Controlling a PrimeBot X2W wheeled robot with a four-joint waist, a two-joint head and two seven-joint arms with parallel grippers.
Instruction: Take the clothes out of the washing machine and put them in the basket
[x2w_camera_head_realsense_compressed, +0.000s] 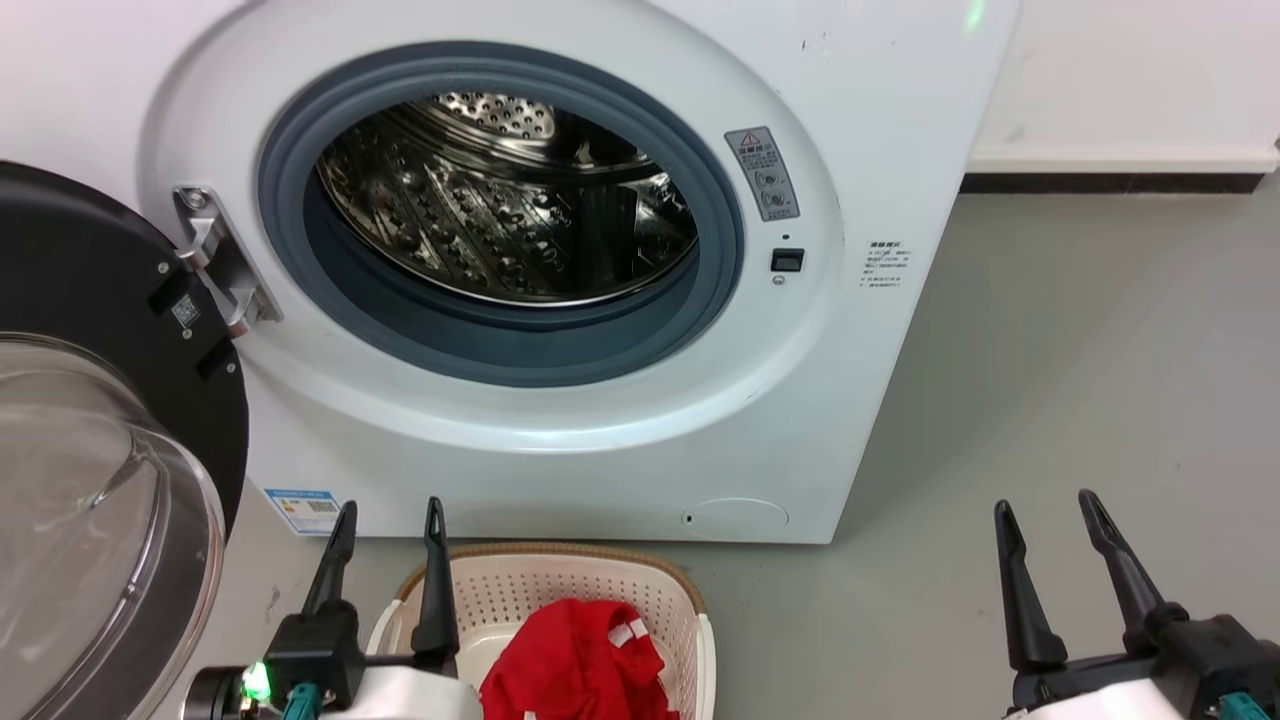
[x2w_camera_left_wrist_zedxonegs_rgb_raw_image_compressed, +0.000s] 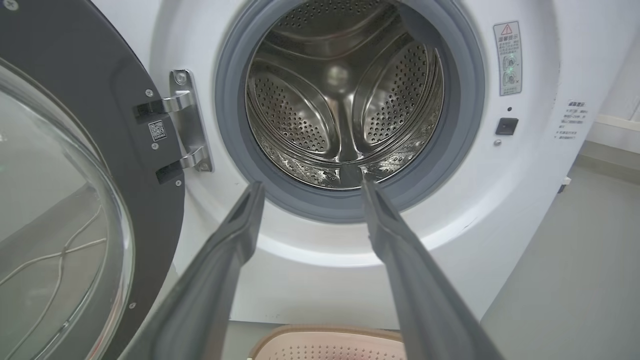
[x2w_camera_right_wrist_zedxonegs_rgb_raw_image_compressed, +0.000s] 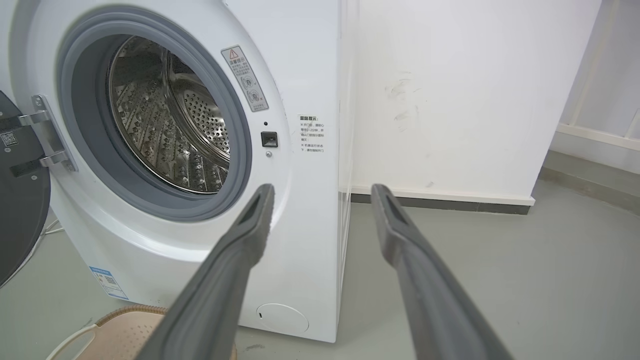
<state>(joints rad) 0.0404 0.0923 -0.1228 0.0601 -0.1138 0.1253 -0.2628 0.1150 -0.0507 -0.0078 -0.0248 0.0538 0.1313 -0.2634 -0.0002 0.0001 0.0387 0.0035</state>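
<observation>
Fingers (x2w_camera_head_realsense_compressed: 436, 580) of the left gripper (x2w_camera_head_realsense_compressed: 391, 505) stand spread wide and hold nothing at 7 o'clock in the head view, one of them crossing the left rim of the basket (x2w_camera_head_realsense_compressed: 690, 600). The right gripper (x2w_camera_head_realsense_compressed: 1045, 500), at 5 o'clock, has its fingers just as wide apart and holds nothing, over the grey floor (x2w_camera_head_realsense_compressed: 1050, 350) and well apart from the basket.

The basket sits on the floor at 6 o'clock, just in front of the washing machine (x2w_camera_head_realsense_compressed: 600, 440), with the red clothes (x2w_camera_head_realsense_compressed: 575, 660) heaped inside it (a strip of white trim shows on top). At 12 o'clock, the grey rubber ring (x2w_camera_head_realsense_compressed: 520, 340) frames the perforated steel drum (x2w_camera_head_realsense_compressed: 500, 220). The black-rimmed glass door (x2w_camera_head_realsense_compressed: 100, 500) stands open on its hinge at 9 o'clock.

From the left wrist, the left gripper (x2w_camera_left_wrist_zedxonegs_rgb_raw_image_compressed: 312, 184) points at the ring's lower lip, with the basket's rim at 6 o'clock. From the right wrist, the right gripper (x2w_camera_right_wrist_zedxonegs_rgb_raw_image_compressed: 324, 186) points at the machine's right front edge and the white wall (x2w_camera_right_wrist_zedxonegs_rgb_raw_image_compressed: 450, 100), the basket at 7 o'clock.
</observation>
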